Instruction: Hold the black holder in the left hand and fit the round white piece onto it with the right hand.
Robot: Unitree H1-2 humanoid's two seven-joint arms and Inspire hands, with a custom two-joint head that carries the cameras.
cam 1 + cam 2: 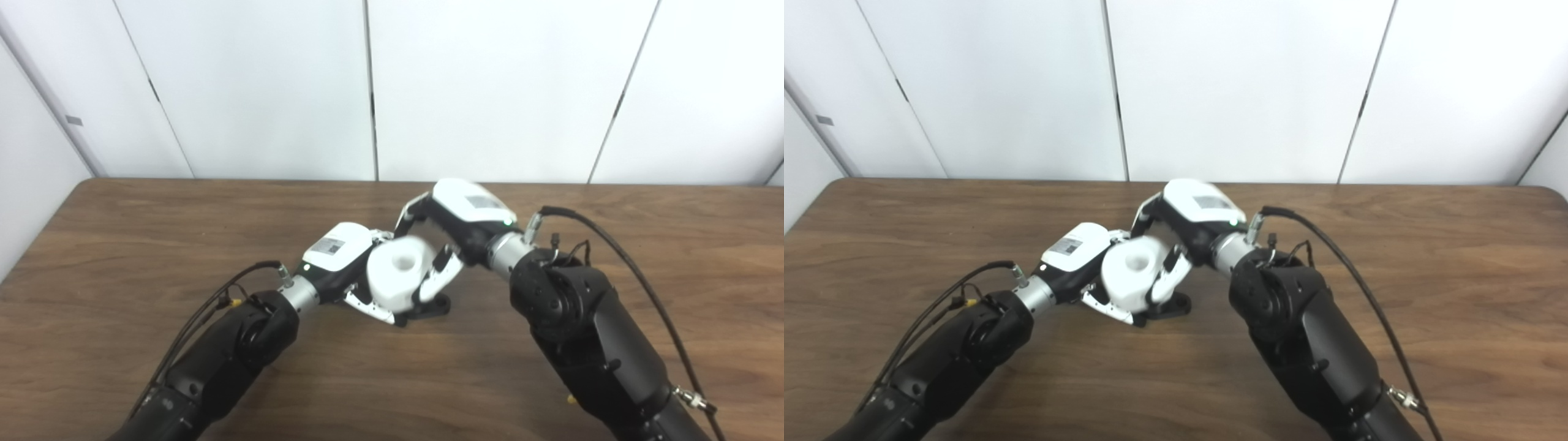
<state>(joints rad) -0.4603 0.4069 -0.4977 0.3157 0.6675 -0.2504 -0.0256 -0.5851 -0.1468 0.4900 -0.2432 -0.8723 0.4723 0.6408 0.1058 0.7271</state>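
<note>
The round white piece (397, 272), its top hole facing up, sits over the black holder (432, 306), whose base shows just beneath it near the middle of the desk (122, 257). The right hand (456, 233) wraps its fingers around the piece from the far side. The left hand (343, 263) presses against its left; whether it grips the holder cannot be told.

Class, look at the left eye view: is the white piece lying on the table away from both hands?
No. The white piece sits between the left hand and the right hand, over the black holder.
</note>
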